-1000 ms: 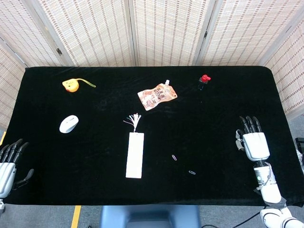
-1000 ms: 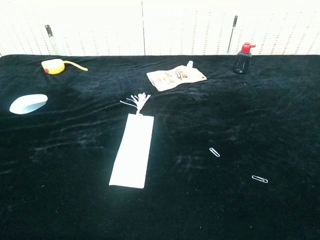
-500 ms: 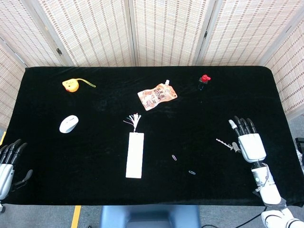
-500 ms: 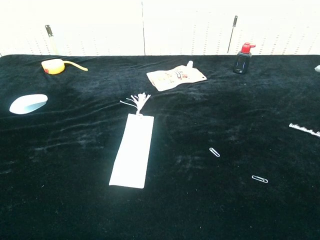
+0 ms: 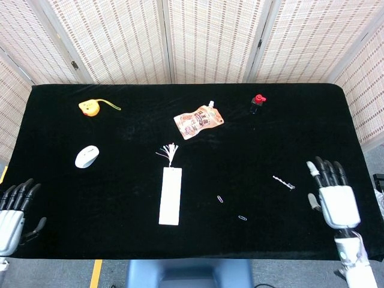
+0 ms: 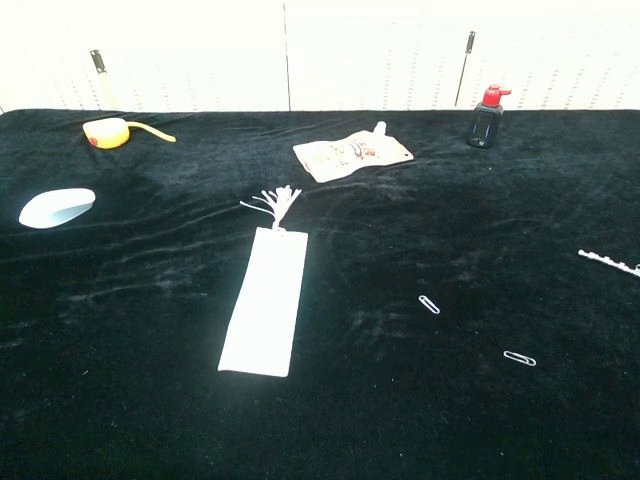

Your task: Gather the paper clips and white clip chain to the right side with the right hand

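Two paper clips lie on the black cloth: one [image 5: 221, 198] [image 6: 429, 304] near the middle front, the other [image 5: 242, 218] [image 6: 519, 358] closer to the front edge. The white clip chain [image 5: 283, 182] [image 6: 608, 262] lies stretched out to their right. My right hand [image 5: 334, 195] hovers open, fingers spread, at the right front, a short way right of the chain and not touching it. My left hand [image 5: 13, 210] is open at the front left corner, far from everything. Neither hand shows in the chest view.
A white bookmark with a tassel [image 5: 170, 193] [image 6: 266, 305] lies left of the clips. Further back are a snack pouch [image 5: 198, 122], a small black bottle with a red cap [image 5: 257, 103], a yellow tape measure [image 5: 90, 107] and a white mouse [image 5: 87, 156].
My right hand pulled back to the right and toward the front edge, leaving the white clip chain lying on the cloth. My left hand shifted slightly.
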### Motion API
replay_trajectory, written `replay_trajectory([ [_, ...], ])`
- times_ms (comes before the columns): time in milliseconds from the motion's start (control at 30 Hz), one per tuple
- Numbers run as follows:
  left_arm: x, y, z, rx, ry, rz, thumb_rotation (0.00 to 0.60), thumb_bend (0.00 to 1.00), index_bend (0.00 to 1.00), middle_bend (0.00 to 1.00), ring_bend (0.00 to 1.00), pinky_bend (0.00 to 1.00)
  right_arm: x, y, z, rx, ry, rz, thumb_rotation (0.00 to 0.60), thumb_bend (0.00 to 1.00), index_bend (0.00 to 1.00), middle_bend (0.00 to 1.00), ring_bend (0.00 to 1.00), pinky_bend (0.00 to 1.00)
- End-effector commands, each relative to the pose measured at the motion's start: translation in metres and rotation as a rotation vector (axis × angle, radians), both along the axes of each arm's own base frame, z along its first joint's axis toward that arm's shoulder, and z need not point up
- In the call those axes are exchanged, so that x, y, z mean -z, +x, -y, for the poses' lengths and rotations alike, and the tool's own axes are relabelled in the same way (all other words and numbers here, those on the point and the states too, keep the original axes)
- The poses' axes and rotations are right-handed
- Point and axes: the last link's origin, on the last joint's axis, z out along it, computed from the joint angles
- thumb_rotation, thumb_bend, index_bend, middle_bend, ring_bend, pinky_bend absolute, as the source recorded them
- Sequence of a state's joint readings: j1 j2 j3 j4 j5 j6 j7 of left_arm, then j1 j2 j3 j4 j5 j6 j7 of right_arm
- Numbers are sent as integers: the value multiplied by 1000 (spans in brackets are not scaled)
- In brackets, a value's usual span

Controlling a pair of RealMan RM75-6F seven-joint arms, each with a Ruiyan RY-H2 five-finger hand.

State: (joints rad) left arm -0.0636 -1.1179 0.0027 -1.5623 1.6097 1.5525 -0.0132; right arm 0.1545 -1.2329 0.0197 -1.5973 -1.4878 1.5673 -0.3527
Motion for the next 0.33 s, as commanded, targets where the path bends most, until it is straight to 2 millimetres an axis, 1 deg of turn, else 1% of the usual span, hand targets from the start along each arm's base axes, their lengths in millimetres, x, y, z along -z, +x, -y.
replay_trajectory([
  [33, 11, 6, 6, 20, -18, -21, 600, 420, 0, 0, 0, 0, -20, 1, -43, -29, -22, -6, 600, 390, 0, 0, 0, 0],
  [167, 14, 8, 6, 26, -18, -36, 600, 420, 0, 0, 0, 0, -26, -2, -46, -31, -19, -3, 600, 391, 0, 0, 0, 0],
  [333, 12, 6, 5, 14, -9, -33, 600, 420, 0, 0, 0, 0, -23, -2, -42, -35, -8, -12, 600, 390, 0, 0, 0, 0],
])
